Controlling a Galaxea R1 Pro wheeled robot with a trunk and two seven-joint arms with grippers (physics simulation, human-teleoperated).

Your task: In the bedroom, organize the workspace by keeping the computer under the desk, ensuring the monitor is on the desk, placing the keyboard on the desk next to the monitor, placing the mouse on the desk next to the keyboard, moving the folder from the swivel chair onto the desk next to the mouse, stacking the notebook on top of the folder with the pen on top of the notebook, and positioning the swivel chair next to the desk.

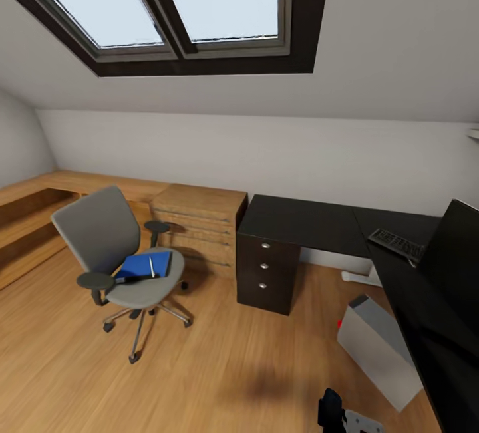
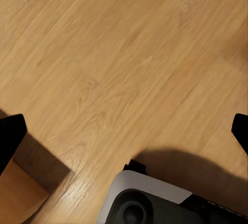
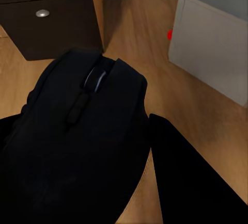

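Where wood floor (image 1: 219,366) spreads, the desk (image 1: 313,223) meets the wall (image 1: 279,153).

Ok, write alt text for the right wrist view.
A black computer mouse sits gripped in the right claw, held above a wood floor. Behind it stand the desk's black drawer unit and the light grey computer with a red dot.

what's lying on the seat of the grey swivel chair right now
On the swivel chair seat lies a flat blue item with a thin white pen on top. Whether it is one blue item or two stacked cannot be told, and the seat beneath it is covered.
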